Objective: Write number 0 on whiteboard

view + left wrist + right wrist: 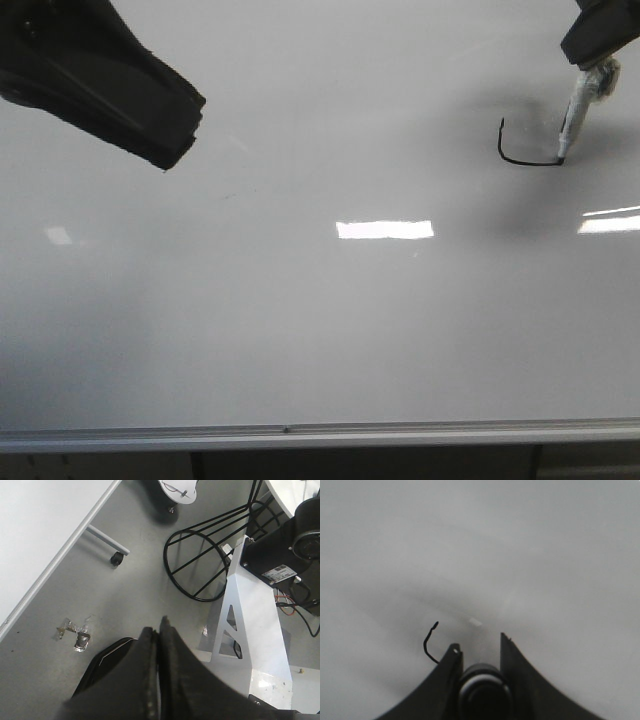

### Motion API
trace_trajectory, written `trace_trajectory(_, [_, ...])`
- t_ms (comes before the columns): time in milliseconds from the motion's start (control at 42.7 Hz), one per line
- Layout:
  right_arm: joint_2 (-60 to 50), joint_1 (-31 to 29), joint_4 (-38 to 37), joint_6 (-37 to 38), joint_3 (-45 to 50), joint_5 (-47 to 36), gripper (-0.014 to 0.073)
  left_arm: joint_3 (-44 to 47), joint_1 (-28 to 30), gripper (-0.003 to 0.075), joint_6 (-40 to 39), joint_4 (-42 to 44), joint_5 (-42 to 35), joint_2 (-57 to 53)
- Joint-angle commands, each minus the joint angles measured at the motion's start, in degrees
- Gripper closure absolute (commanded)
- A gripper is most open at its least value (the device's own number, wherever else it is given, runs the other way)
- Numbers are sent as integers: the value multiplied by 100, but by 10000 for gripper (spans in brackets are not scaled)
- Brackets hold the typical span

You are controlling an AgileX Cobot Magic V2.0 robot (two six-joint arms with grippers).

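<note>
The right gripper [592, 62], at far right, is clamped on a slim white marker w/ black tip [572, 120], held steeply so the tip presses on the large glossy grey-white whiteboard [300, 320]. The number 0 [525, 150] is only part done: a thin black stroke forming left side + bottom edge, ending at the tip. Right side and top are yet to come, I'd say. The left gripper [158, 630] has its fingers pressed together, holding nothing, parked off the board's near-left so it doesn't block the writing.

Glossy smooth whiteboard [300, 330], brushed aluminium frame rail [300, 436], matt grey floor [125, 600]
</note>
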Motion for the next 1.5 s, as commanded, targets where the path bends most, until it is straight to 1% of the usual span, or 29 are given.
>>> trace_trajectory(0, [-193, -48, 178, -55, -217, -566, 653, -179, 19, 740, 2, -392, 79, -190])
trace_trajectory(140, [-193, -42, 345, -55, -328, -714, 653, -179, 19, 740, 2, -392, 67, -190])
trace_trajectory(374, [-187, 13, 526, -55, -683, -724, 653, -179, 19, 740, 2, -392, 67, -190])
trace_trajectory(725, [-127, 470, 649, -60, -781, -942, 653, -179, 19, 740, 2, -392, 67, -190])
trace_trajectory(842, [-27, 574, 661, -60, -788, -876, 653, -179, 19, 740, 2, -392, 67, -190])
trace_trajectory(1077, [68, 629, 664, -60, -788, -492, 653, -179, 19, 740, 2, -392, 67, -190])
trace_trajectory(1170, [-86, 629, 689, -55, -794, -151, 653, -179, 19, 740, 2, -392, 67, -190])
trace_trajectory(1264, [-486, 629, 872, 12, -841, 400, 653, -179, 19, 740, 2, -392, 67, -190])
trace_trajectory(1357, [-818, 629, 936, 258, -1117, 1373, 653, -179, 19, 740, 2, -392, 67, -190])
trace_trajectory(1474, [-913, 629, 941, 705, -1723, 2903, 653, -179, 19, 740, 2, -392, 67, -190])
